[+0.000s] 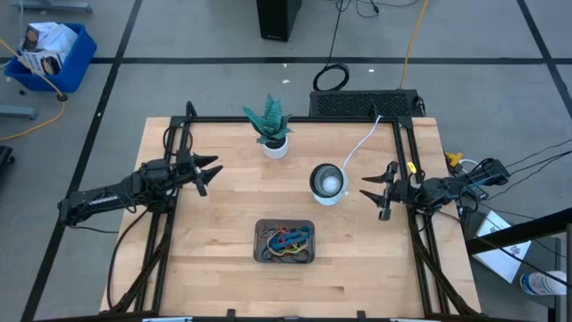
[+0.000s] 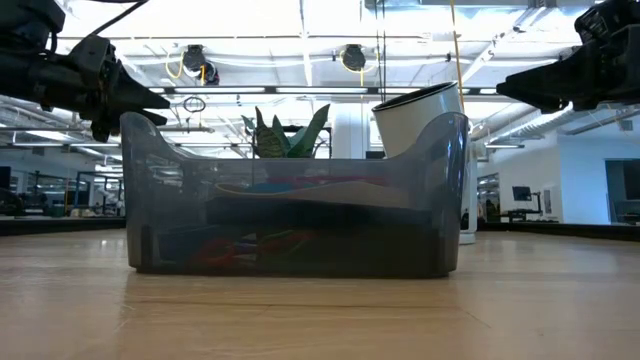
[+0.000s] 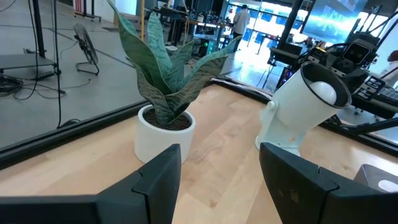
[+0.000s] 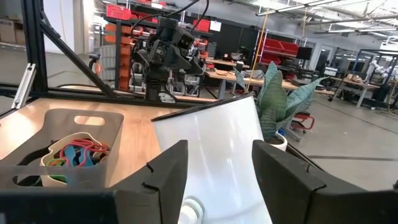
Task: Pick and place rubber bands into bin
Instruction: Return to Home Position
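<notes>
two items, plant and lamp, near bin

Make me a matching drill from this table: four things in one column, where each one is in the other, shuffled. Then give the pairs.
Things:
1. rubber bands
2. potted plant
3. white lamp
4. left gripper

Places:
A. over the left side of the table, open, holding nothing
B. by the table's far edge
C. piled in the grey bin
D. close beside the right gripper

Pairs: 1-C, 2-B, 3-D, 4-A.
</notes>
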Robot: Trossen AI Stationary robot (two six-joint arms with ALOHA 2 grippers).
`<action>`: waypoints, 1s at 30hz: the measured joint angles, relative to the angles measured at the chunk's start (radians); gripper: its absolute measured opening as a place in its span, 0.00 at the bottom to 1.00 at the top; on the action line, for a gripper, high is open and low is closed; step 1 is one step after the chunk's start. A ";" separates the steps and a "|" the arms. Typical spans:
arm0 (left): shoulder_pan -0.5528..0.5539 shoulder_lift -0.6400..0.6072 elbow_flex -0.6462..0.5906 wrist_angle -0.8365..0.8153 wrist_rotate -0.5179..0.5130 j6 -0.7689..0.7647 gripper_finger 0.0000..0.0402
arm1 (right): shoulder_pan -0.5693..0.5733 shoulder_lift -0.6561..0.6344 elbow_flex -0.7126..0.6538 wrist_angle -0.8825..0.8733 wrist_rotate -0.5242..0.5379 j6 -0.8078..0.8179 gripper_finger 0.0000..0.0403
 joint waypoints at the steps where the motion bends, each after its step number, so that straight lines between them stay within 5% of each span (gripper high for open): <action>1: 0.000 0.000 0.000 0.000 0.000 0.000 0.56 | 0.000 0.000 0.000 0.000 0.000 0.000 0.43; 30: 0.000 0.000 0.000 0.000 0.000 0.000 0.56 | 0.000 0.000 0.000 0.001 0.000 0.000 0.44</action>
